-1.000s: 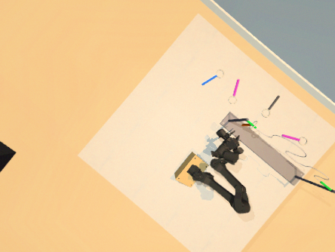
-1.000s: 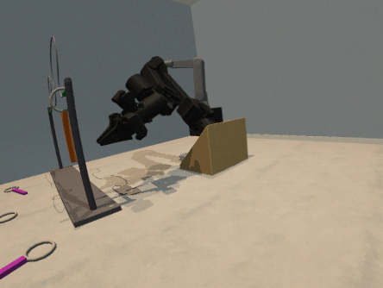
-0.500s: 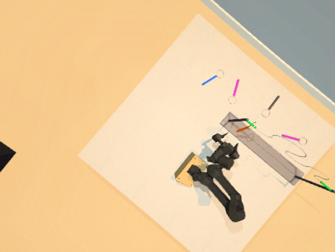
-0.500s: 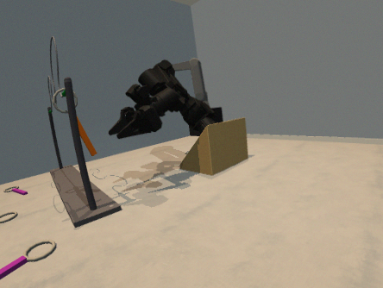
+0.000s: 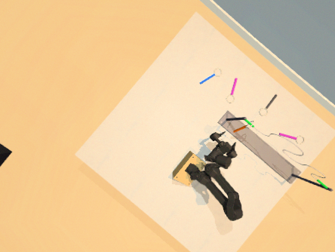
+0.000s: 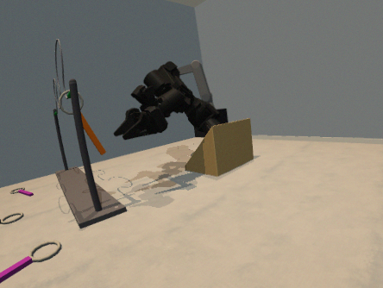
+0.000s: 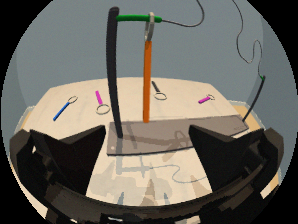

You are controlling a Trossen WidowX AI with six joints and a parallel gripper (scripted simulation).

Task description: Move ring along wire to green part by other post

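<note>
The ring (image 7: 152,20) is a thin pale loop with a long, straight orange handle (image 7: 145,83). It hangs on the green part of the wire (image 7: 135,18) beside the dark post (image 7: 112,70), upper middle of the wrist view, the handle pointing down toward the grey base plate (image 7: 220,124). The gripper (image 6: 126,126) is spread wide and pinches nothing, away from the handle.
</note>
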